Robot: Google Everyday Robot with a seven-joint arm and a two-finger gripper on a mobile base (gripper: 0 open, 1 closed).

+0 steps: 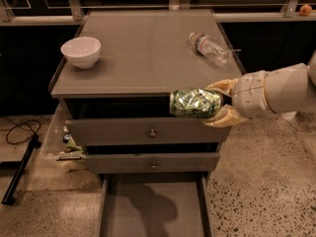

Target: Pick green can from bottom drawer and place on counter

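Gripper (219, 103) at centre right of frame, fingers pinched on the green can (195, 102). The can lies sideways in the grasp, just in front of the counter (143, 53) front edge, not above it yet. Bottom drawer (153, 211) at lower centre is pulled out, can no longer in it. I judge the step as lift-and-carry to the counter. To do it well I'd raise first so the can clears the front lip, then move in over the middle, between white bowl (81, 51) at upper left and water bottle (210, 47) at upper right. I'd avoid the bottle and lower fully before letting go.
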